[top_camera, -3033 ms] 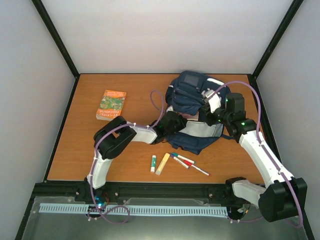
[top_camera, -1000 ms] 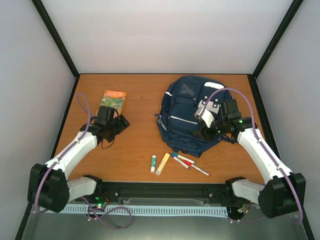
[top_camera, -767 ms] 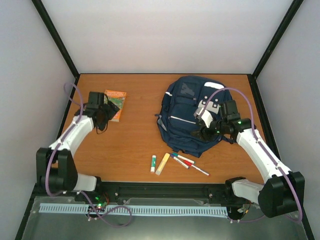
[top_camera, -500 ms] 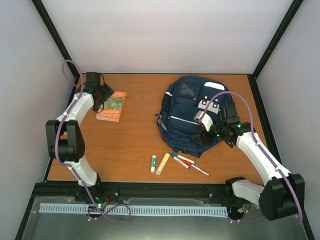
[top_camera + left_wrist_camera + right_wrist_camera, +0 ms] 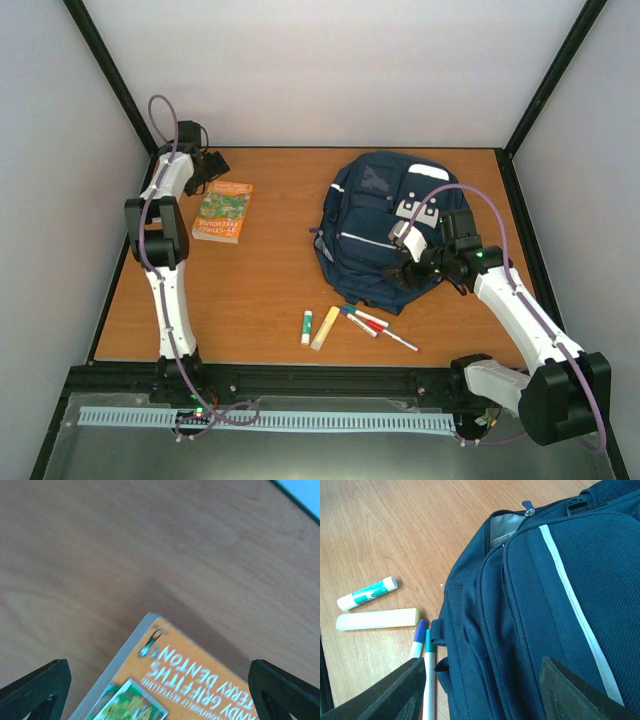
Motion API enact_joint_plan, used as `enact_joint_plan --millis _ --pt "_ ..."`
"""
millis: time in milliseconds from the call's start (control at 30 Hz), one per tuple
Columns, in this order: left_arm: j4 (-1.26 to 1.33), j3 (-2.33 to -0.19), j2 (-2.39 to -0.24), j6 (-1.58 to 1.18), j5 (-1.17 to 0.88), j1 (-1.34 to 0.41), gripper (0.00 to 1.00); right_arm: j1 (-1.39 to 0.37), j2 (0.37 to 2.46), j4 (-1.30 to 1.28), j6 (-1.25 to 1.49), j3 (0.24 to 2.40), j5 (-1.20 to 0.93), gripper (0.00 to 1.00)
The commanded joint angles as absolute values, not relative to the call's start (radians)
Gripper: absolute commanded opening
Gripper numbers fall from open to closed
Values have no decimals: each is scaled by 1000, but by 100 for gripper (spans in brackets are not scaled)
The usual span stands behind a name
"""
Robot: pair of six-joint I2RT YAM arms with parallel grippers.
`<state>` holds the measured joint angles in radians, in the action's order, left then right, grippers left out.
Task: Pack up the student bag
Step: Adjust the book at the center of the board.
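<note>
The student bag [image 5: 378, 225] is a navy backpack with thin white stripes, lying flat at the middle right of the table. My right gripper [image 5: 402, 272] hovers over its near right side. In the right wrist view, the right gripper [image 5: 485, 700] stands open with its fingers [image 5: 395, 690] astride the bag's [image 5: 545, 605] side seams, gripping nothing. A zipper pull [image 5: 527, 507] shows at the bag's top. My left gripper [image 5: 214, 166] is at the far left corner, wide open over the far end of an orange book [image 5: 223, 210]. In the left wrist view, the left gripper [image 5: 160, 702] sits above the book's [image 5: 200, 685] corner.
In front of the bag lie a glue stick [image 5: 307, 327], a pale yellow stick [image 5: 325, 327] and several pens [image 5: 378, 328]. The right wrist view shows the glue stick [image 5: 367, 593], the yellow stick [image 5: 377, 619] and pens [image 5: 420, 637] beside the bag. Black frame posts stand at the table's far corners.
The left arm has swung from the bag out to the far left corner, over the book's far end. The right gripper has edged toward the bag's near side. The bag now lies flat.
</note>
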<state>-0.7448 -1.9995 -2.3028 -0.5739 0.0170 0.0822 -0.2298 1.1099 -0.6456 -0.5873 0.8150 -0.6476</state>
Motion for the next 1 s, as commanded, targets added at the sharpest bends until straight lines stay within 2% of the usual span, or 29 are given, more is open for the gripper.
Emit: enact_joint_plan --millis 0,133,433,733,967 --pt "-839 -2209 -2397 -379 -38 81 100 -233 1111 -625 -607 803 -645 65" --pt "-881 -2295 -2458 -351 -25 81 100 -233 1132 -629 -609 811 -644 65" --pt "-881 -2339 -2537 -324 -185 81 99 -234 1099 -634 -615 801 -640 65" --pt "-815 -2267 -2546 -325 -434 63 89 -233 1119 -639 -626 804 -638 65" --pt "-824 -2218 -2542 -272 -519 -32 84 -234 1115 -644 -632 805 -638 65"
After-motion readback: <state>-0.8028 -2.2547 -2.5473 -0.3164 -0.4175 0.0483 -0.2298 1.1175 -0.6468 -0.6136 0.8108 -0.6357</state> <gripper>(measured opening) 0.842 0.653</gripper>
